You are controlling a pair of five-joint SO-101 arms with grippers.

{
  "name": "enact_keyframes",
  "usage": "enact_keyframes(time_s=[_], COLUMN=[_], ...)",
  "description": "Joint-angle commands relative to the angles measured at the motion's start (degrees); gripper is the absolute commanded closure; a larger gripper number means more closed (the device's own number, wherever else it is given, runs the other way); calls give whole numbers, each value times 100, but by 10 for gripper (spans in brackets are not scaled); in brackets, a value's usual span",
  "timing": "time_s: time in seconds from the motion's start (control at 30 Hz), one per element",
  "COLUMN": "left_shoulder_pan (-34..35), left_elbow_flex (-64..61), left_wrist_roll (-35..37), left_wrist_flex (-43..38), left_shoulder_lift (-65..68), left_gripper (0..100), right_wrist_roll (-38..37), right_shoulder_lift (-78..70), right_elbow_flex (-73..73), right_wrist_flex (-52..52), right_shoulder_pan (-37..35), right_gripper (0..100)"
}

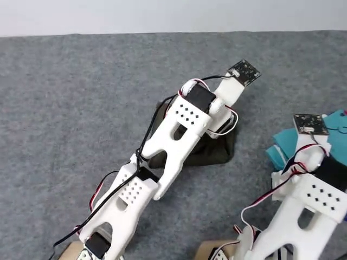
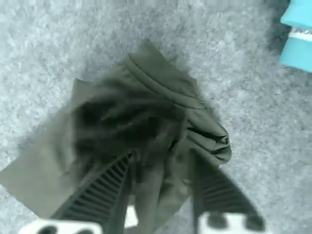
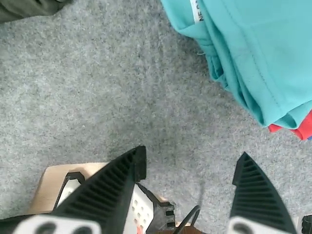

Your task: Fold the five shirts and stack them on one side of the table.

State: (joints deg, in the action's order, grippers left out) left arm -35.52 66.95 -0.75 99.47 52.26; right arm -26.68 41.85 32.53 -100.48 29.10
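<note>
The left tool [image 2: 161,161] is spread over the bunched olive shirt [image 2: 146,107]. Best bet: pinch just one edge, then drag it flat. The right tool [image 3: 191,153] is spread too.

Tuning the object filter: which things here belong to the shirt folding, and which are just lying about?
Job:
- dark shirt
- teal shirt
- red cloth at its edge
- left gripper
- right gripper

Lying about:
- grey carpet
- wooden block
</note>
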Motion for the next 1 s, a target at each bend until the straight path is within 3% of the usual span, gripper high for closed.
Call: enact_keyframes(time_s=[0.0,0.17,0.33,0.43,0.67,0.8,0.97], left_shoulder_pan=[0,457,1371,1996,3068,3393,3736], left_elbow_flex=[180,171,154,-92,-1631,-2712,-3837], left_wrist_roll=[-255,-492,-501,-501,-501,-501,-229], left_wrist_flex=[105,105,105,105,105,105,88], left_shoulder_lift=[-501,-1178,-1609,-1793,-2382,-3007,-3807], left_gripper=[802,800,804,845,999,997,998], right_wrist_roll=[-62,-53,53,835,2822,3024,3051], right_shoulder_lift=[145,145,145,92,84,84,66], right_elbow_flex=[-18,-18,-26,-62,-62,-62,-62], right_wrist_flex=[-154,-171,-163,-145,505,1103,2009], right_shoulder_pan=[31,31,22,-57,-1508,-2334,-2730], right_gripper=[718,718,718,718,718,718,718])
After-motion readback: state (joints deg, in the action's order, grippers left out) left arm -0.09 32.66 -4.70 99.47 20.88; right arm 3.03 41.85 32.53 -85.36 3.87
